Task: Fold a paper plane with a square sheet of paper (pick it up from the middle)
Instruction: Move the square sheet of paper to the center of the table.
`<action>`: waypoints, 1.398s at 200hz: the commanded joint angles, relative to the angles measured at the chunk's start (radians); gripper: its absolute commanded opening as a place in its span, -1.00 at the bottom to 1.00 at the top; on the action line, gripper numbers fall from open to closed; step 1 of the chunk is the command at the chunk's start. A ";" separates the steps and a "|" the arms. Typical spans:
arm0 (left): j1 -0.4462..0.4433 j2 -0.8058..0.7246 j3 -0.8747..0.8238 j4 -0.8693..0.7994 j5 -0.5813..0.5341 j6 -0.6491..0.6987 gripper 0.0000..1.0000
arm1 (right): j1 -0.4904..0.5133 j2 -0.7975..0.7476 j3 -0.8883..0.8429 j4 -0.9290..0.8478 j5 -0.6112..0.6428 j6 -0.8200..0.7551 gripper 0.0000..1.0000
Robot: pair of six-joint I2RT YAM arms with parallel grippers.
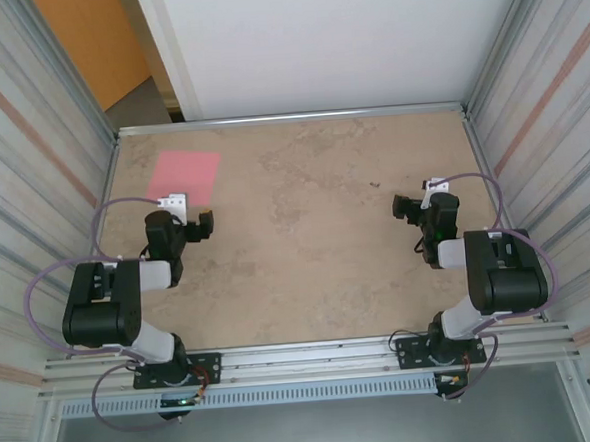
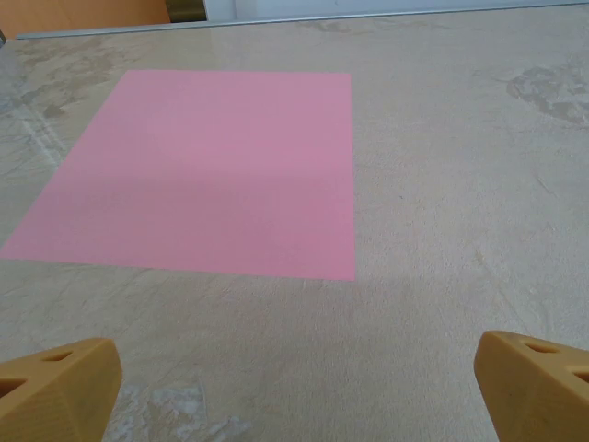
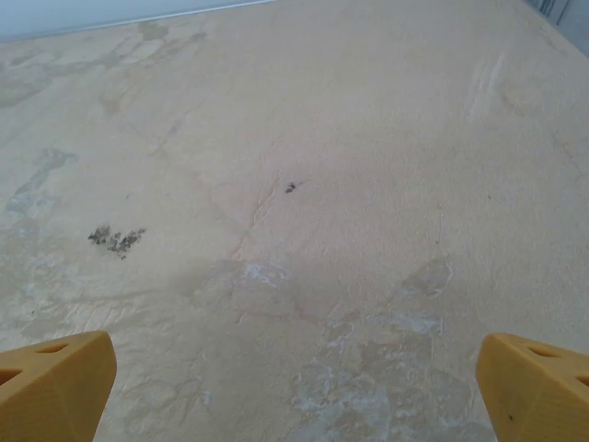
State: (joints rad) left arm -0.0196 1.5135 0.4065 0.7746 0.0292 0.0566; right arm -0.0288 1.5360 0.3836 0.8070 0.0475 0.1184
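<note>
Left wrist view shows the square sheet of paper [image 2: 202, 170] flat on the far-left part of the table [image 2: 460, 184], just beyond my left pincer [image 2: 294, 391] and slightly left of it. That pincer is spread wide and empty, its arm folded low and pointing far. My right pincer [image 3: 294, 391], also spread and empty, sits well apart.

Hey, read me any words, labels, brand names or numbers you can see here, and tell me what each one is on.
No text can be read.
The square sheet of paper is plain pink, the table is unmarked, and the left hand and right hand carry no print.
The arms show nothing legible.
</note>
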 commanded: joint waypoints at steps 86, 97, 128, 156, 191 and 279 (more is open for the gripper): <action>-0.002 0.002 0.009 0.012 -0.005 0.015 0.98 | -0.010 0.006 0.024 -0.008 -0.011 -0.023 0.98; -0.003 0.001 0.009 0.011 -0.006 0.016 0.97 | -0.010 0.006 0.024 -0.008 -0.011 -0.023 0.98; -0.003 0.001 0.009 0.011 -0.006 0.016 0.98 | -0.010 0.007 0.024 -0.009 -0.011 -0.022 0.98; -0.002 0.001 0.009 0.011 -0.006 0.016 0.98 | -0.009 0.006 0.025 -0.009 -0.011 -0.023 0.98; -0.002 -0.001 0.006 0.017 -0.006 0.016 0.97 | -0.010 0.004 0.023 -0.008 -0.011 -0.022 0.98; -0.010 -0.268 0.185 -0.562 -0.084 -0.177 0.97 | 0.076 -0.213 0.247 -0.560 0.140 0.083 0.98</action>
State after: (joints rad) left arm -0.0216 1.3281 0.4976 0.4747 -0.0376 -0.0013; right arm 0.0269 1.4036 0.5106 0.5240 0.1211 0.1051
